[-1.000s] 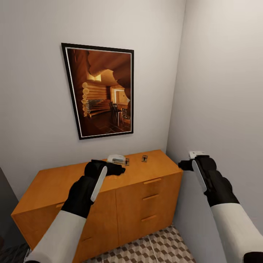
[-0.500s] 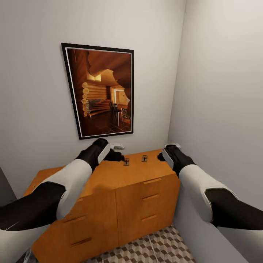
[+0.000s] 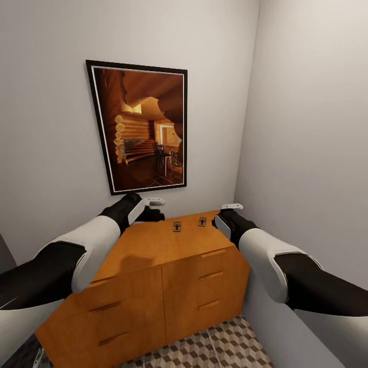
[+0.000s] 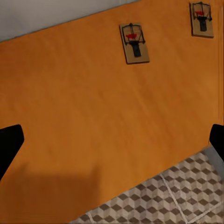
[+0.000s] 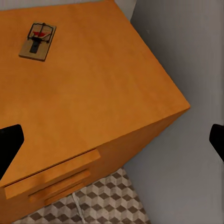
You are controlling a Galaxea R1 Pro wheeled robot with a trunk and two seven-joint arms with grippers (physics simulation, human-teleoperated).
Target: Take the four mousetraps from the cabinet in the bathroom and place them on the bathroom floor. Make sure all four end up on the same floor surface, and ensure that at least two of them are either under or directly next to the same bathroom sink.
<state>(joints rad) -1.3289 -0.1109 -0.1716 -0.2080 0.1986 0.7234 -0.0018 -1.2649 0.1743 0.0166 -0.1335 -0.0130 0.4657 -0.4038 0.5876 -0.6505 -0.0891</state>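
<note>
Two mousetraps lie flat on the orange-brown cabinet (image 3: 153, 245), near the back of its top: one (image 3: 177, 226) toward the middle, the other (image 3: 202, 221) to its right. My left gripper (image 3: 152, 210) hovers open above the top, left of both traps, which lie ahead of it (image 4: 134, 43) (image 4: 202, 18). My right gripper (image 3: 221, 219) is open over the cabinet's right end, just right of the right-hand trap (image 5: 38, 41). Nothing sits between either pair of fingers. The sink is out of view.
A framed picture (image 3: 143, 128) hangs on the back wall above the cabinet. The side wall (image 3: 306, 153) stands close to the cabinet's right end. Cube-patterned floor tiles (image 3: 204, 347) lie in front, with thin pale grout lines between them.
Both arms have reached forward over the cabinet. The left gripper went from the top's front toward the back wall. The right gripper came in from the right to the cabinet's right end.
</note>
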